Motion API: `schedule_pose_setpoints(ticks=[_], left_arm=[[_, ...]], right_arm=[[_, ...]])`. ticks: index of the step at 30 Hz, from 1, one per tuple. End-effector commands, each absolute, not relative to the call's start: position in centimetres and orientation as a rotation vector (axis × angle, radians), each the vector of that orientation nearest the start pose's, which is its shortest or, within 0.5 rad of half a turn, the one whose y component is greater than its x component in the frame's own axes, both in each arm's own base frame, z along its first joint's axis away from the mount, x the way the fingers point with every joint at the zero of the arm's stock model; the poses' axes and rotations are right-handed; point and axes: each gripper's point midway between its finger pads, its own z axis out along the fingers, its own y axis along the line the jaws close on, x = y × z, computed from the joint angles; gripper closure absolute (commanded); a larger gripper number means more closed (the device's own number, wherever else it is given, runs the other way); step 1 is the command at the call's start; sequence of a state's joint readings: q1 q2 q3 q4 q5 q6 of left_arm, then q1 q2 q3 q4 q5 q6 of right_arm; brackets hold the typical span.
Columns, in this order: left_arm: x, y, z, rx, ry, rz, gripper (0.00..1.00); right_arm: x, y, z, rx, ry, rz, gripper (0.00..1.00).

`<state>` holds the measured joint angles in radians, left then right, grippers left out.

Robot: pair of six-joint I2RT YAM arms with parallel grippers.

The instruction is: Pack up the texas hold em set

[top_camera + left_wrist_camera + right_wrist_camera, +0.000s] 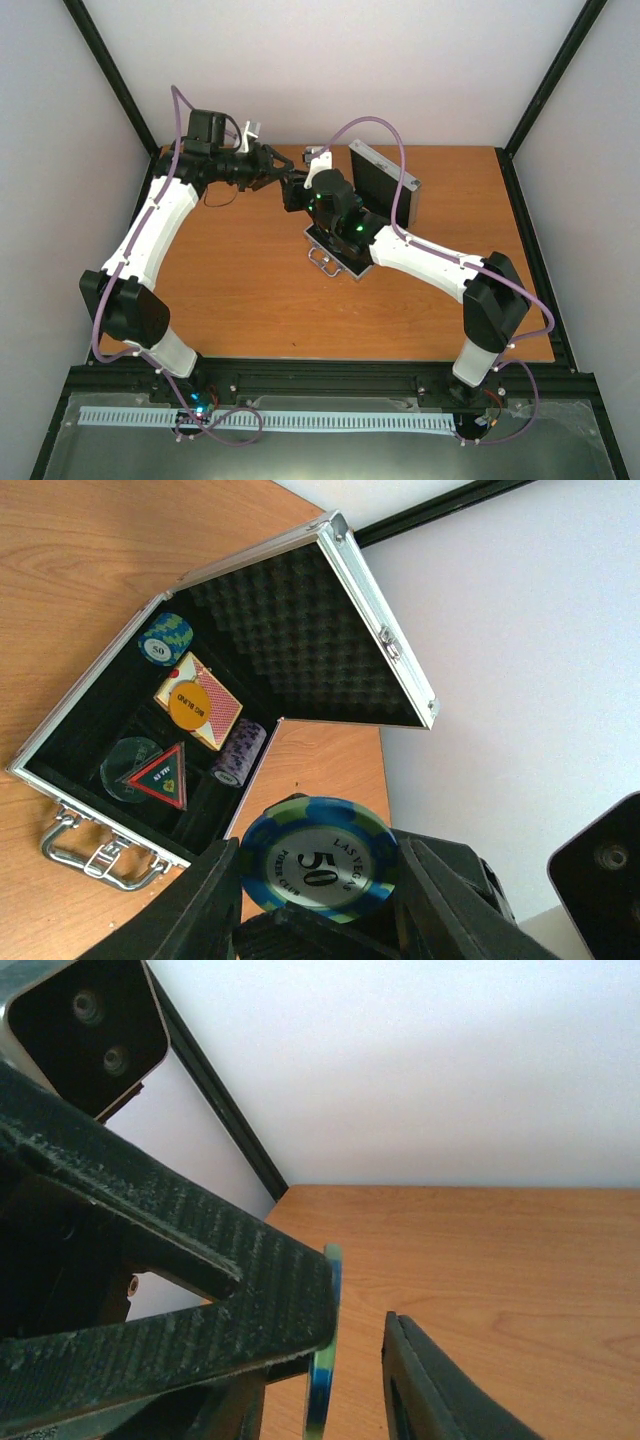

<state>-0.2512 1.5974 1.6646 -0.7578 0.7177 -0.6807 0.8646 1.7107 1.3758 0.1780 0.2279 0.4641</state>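
My left gripper (318, 882) is shut on a blue-green poker chip (318, 858) marked 50, pinched by its edges in the air. In the right wrist view that chip (325, 1365) shows edge-on. It is between the fingers of my right gripper (360, 1310), with a gap to each finger, so the jaws stand open around it. Both grippers (290, 185) meet above the table's back. The silver case (60, 742) lies open with its foam lid (290, 620) up. It holds a blue-green chip stack (164, 640), a purple stack (240, 753), the pink card pack (222, 718), an orange disc (187, 702), a black-red triangle (160, 777) and a clear disc (122, 758).
The case's metal handle (95, 850) faces the near side. From above, the case (330, 255) lies mostly under my right arm and its lid (385, 180) stands behind. Black frame posts (115, 75) and white walls enclose the wooden table (250, 290).
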Motion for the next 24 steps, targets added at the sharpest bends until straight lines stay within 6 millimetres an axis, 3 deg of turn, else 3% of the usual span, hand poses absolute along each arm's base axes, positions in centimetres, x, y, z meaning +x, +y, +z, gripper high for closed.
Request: schedule_pose_setpoints(ticks=[1, 4, 6, 16, 24], left_arm=[[36.4, -22.7, 34.1, -0.034, 2.381, -1.356, 0.68], [36.3, -22.7, 34.2, -0.032, 2.380, -1.356, 0.68], [36.3, -22.7, 34.2, -0.030, 2.380, -1.355, 0.68], [36.4, -22.7, 34.2, -0.028, 2.382, -1.350, 0.67], [36.4, -22.7, 33.9, -0.018, 2.386, -1.345, 0.53]], right_arm=[[40.6, 37.4, 32.9, -0.080, 1.708, 0.727, 0.70], [40.8, 37.2, 32.8, -0.084, 1.711, 0.728, 0.90], [40.8, 37.0, 33.0, -0.086, 1.709, 0.727, 0.97], [39.7, 35.5, 34.4, -0.136, 1.690, 0.692, 0.97], [38.6, 34.3, 34.9, -0.175, 1.698, 0.669, 0.97]])
